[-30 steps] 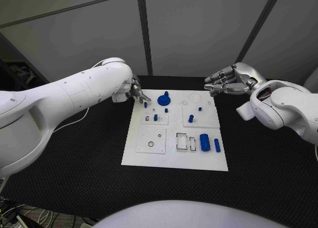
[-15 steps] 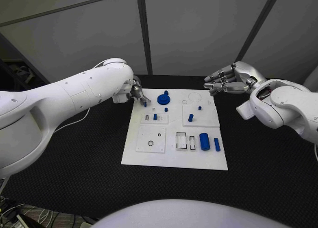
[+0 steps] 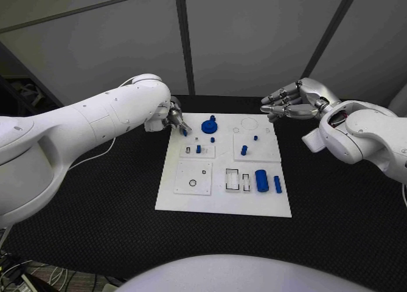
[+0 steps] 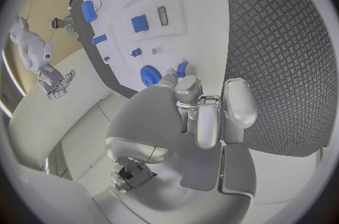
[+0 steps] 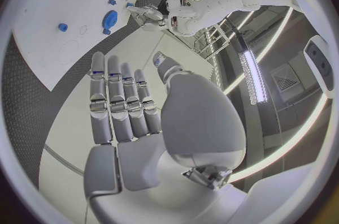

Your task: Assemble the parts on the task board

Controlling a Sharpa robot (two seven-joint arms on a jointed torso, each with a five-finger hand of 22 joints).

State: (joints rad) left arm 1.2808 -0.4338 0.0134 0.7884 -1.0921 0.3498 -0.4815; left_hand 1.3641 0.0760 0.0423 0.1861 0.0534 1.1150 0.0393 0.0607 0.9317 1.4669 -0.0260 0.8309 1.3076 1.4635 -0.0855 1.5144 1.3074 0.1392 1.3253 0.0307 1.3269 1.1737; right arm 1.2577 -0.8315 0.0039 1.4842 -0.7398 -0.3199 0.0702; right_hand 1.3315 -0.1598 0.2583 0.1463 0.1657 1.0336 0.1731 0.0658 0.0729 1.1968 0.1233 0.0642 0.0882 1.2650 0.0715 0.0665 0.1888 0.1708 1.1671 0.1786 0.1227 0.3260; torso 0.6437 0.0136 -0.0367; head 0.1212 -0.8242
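Risk: my left hand (image 3: 174, 117) pinches a small blue peg (image 4: 181, 68) beside the gear (image 3: 208, 128); loose pinch drops it. Right hand (image 3: 286, 101) spread, holding nothing.

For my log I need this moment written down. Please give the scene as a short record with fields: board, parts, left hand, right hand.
board: white task board lying flat on the black table
parts: blue gear near the far edge; large blue cylinder beside a thin blue pin near the right edge; several small blue pegs in the middle
left hand: left hand at the board's far left corner, pinching a small blue part
right hand: right hand holds nothing, raised beyond the board's far right corner, fingers apart
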